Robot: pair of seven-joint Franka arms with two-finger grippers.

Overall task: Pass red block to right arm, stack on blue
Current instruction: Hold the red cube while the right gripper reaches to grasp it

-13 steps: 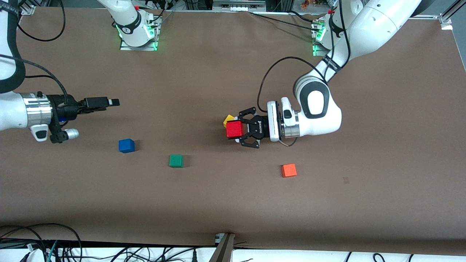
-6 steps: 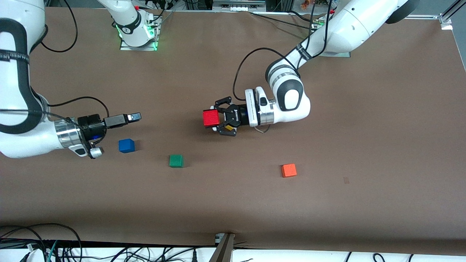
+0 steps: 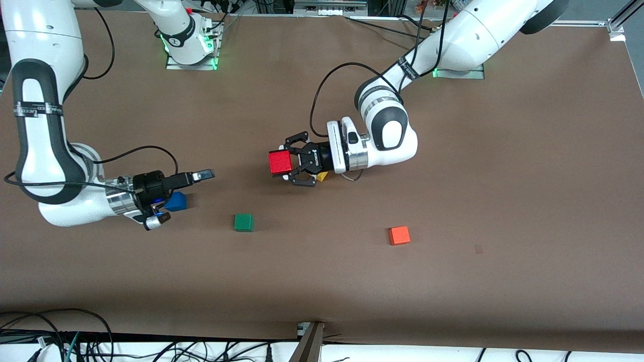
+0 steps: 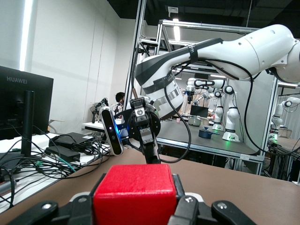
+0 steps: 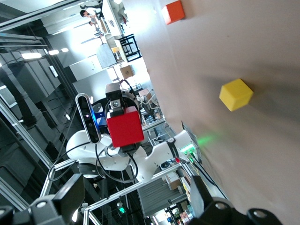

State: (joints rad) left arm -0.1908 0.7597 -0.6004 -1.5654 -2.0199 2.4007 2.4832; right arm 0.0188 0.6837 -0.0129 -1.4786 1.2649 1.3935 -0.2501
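The red block (image 3: 279,162) is up in the air over the middle of the table, with my left gripper (image 3: 288,163) shut on it. In the left wrist view the red block (image 4: 135,194) fills the space between the black fingers (image 4: 186,212). My right gripper (image 3: 204,175) is open and points at the block with a gap between them; nothing is between its fingers (image 5: 70,197). The right wrist view shows the red block (image 5: 124,127) held ahead of it. The blue cube (image 3: 177,201) sits on the table, partly hidden under the right wrist.
A yellow cube (image 3: 322,176) lies on the table under the left gripper, partly hidden. A green cube (image 3: 243,222) and an orange-red cube (image 3: 399,235) lie nearer the front camera. Cables run along the table's front edge (image 3: 312,329).
The left arm has carried the red block toward the right arm's end, past the yellow cube. The right arm has swung in toward the middle and now covers part of the blue cube.
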